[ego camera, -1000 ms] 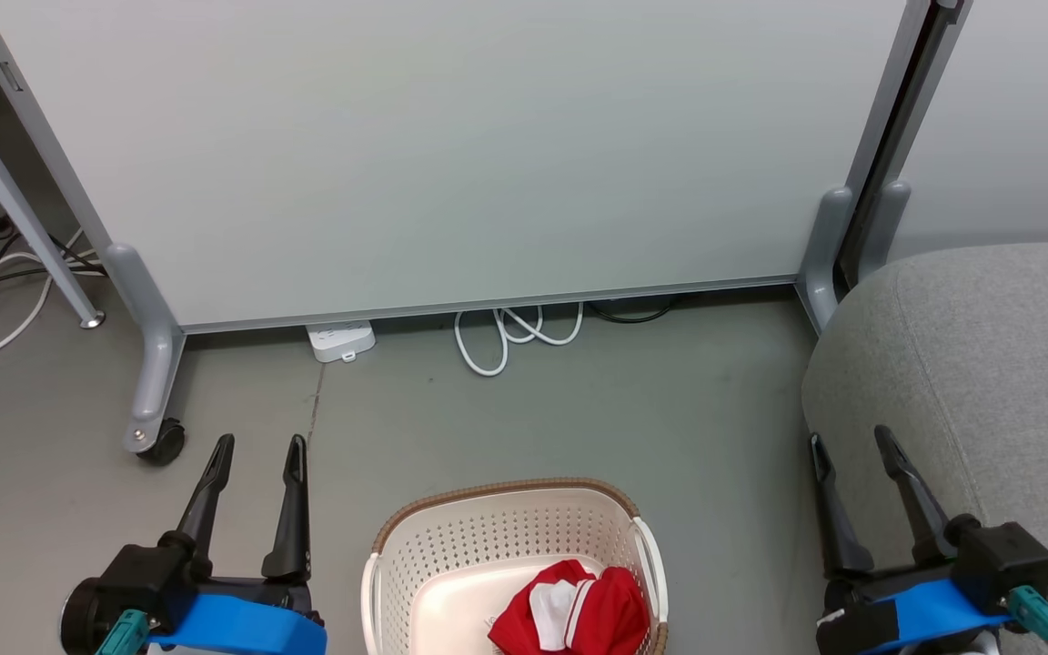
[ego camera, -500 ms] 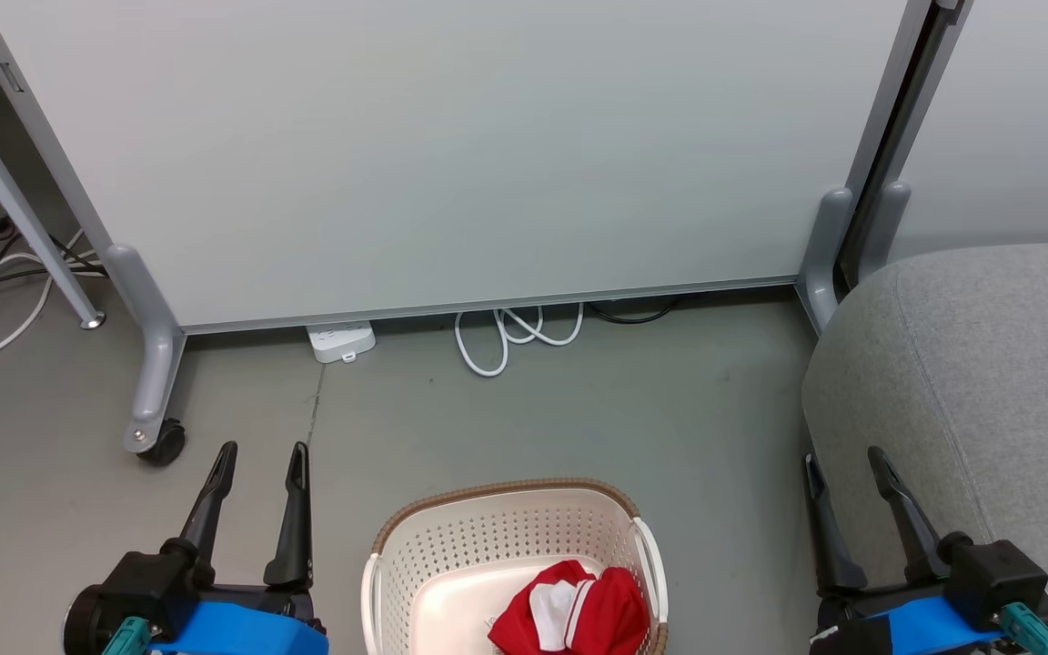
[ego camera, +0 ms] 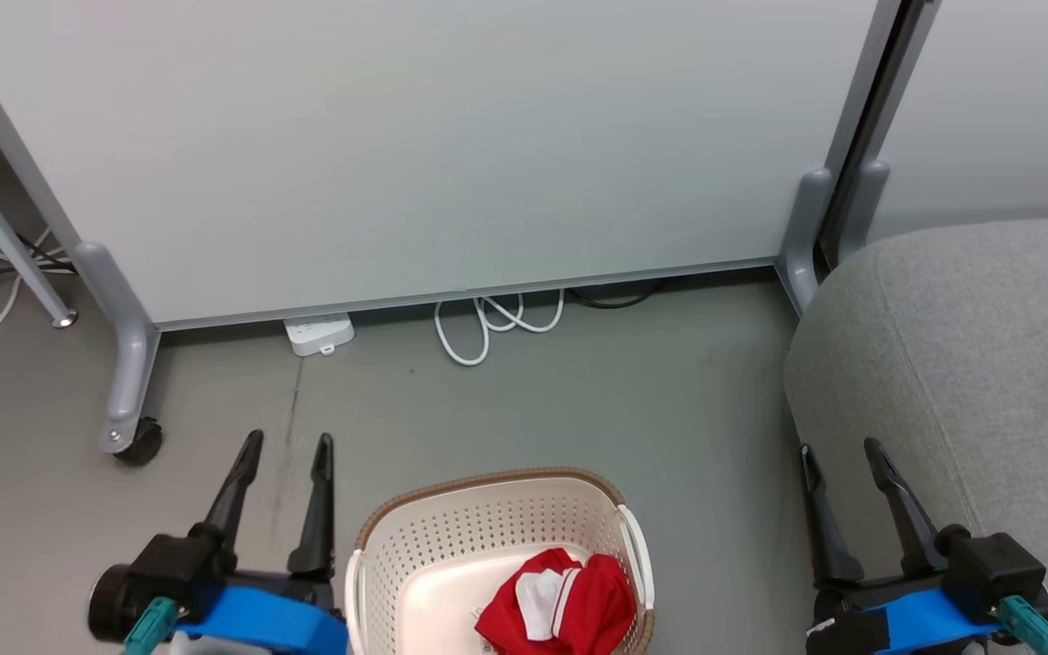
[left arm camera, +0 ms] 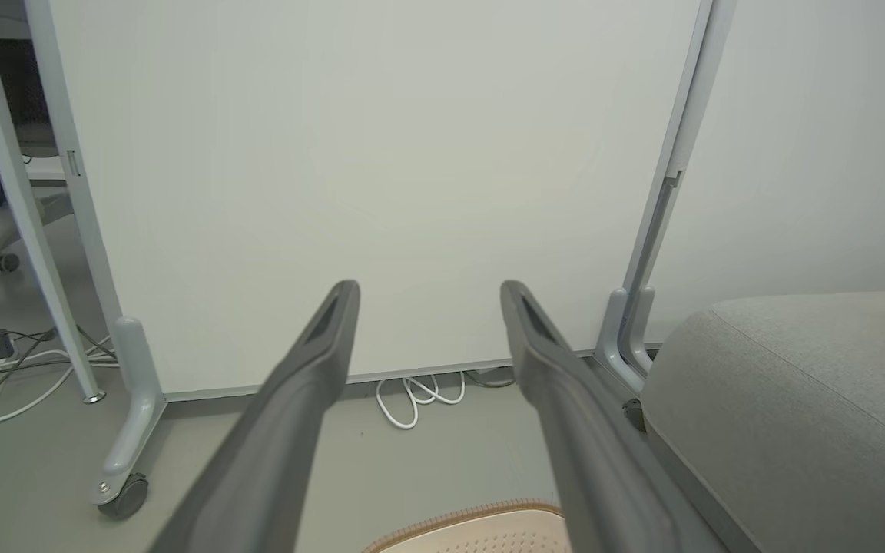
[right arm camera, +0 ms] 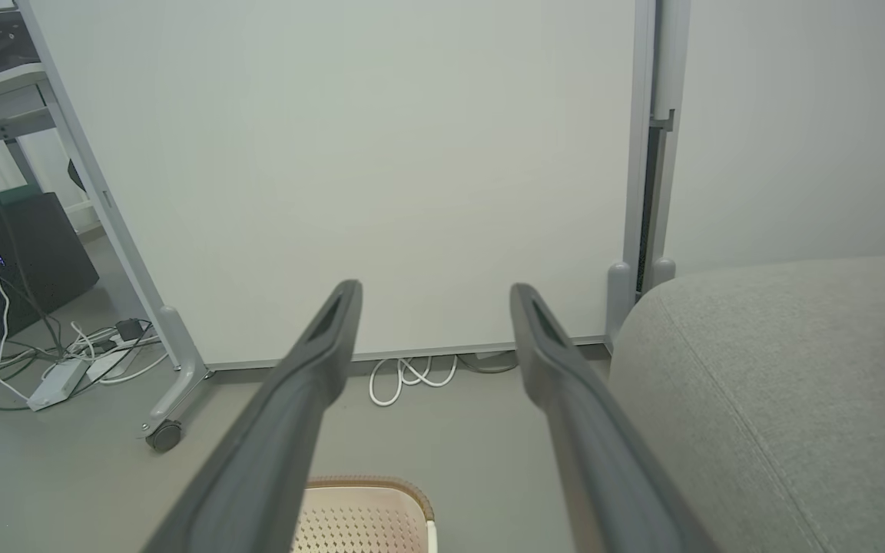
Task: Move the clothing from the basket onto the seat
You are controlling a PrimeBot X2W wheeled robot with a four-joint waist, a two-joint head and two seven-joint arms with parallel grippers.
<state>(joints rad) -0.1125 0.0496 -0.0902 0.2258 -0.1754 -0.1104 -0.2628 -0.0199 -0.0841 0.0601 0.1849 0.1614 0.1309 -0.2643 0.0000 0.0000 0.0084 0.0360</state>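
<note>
The basket [ego camera: 488, 479] holding the clothing [ego camera: 569, 605] sits just beside the left gripper [ego camera: 287, 441], farther from the right gripper [ego camera: 838, 448]; both gape empty.

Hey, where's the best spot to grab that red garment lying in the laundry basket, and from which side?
Probably best: pinch the raised crumpled fold on top of the red garment, coming straight down through the open top of the basket. It lies bunched low against the right wall, so the perforated walls block any sideways approach.
</note>
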